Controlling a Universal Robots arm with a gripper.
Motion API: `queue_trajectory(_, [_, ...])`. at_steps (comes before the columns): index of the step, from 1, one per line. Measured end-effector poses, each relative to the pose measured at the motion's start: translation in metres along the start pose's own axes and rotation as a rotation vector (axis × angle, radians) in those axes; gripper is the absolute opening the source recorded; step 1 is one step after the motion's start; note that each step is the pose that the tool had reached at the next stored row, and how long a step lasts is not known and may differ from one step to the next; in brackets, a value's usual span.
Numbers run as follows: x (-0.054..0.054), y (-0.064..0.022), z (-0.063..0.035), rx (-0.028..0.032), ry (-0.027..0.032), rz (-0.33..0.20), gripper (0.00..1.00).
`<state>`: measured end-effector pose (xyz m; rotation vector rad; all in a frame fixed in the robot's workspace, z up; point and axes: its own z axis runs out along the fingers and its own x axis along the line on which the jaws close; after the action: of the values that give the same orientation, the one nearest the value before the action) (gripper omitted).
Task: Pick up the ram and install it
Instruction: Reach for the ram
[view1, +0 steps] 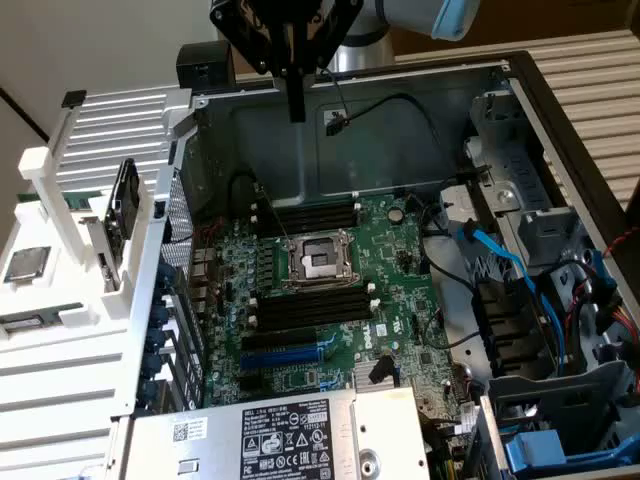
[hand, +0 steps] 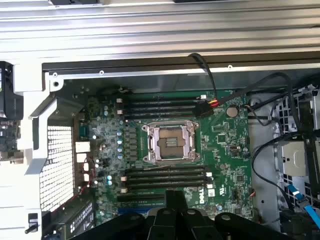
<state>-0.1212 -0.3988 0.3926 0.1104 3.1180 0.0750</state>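
From here, everything sits in the open computer case lying on its side beneath my hand. On its floor is the green motherboard. The square metal processor socket lies below the hand, with black memory slots on either side of it and a blue expansion slot farther out from the hand. Off to the exterior view's left of the hand stands a white slatted rack with a square silvery chip lying on it.

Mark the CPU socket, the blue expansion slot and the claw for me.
CPU socket (hand: 171, 142): wrist view, its centre.
blue expansion slot (view1: 290, 354): exterior view, mid-length.
claw (view1: 296, 110): exterior view, between fingertips.
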Motion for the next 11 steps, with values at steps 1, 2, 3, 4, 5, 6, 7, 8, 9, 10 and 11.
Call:
queue_trajectory(1, [0.0,0.0,0.0,0.0,0.0,0.0,0.1])
queue_trajectory(2, [0.0,0.0,0.0,0.0,0.0,0.0,0.1])
queue_trajectory(3, [0.0,0.0,0.0,0.0,0.0,0.0,0.1])
queue_trajectory(4, [0.0,0.0,0.0,0.0,0.0,0.0,0.1])
queue_trajectory(5, [0.0,0.0,0.0,0.0,0.0,0.0,0.1])
queue_trajectory(6, [0.0,0.0,0.0,0.0,0.0,0.0,0.1])
queue_trajectory(7, [0.0,0.0,0.0,0.0,0.0,0.0,0.1])
queue_trajectory(8, [0.0,0.0,0.0,0.0,0.0,0.0,0.1])
queue_trajectory(9, [0.0,0.0,0.0,0.0,0.0,0.0,0.1])
queue_trajectory(10, [0.0,0.0,0.0,0.0,0.0,0.0,0.1])
queue_trajectory(11, [0.0,0.0,0.0,0.0,0.0,0.0,0.1])
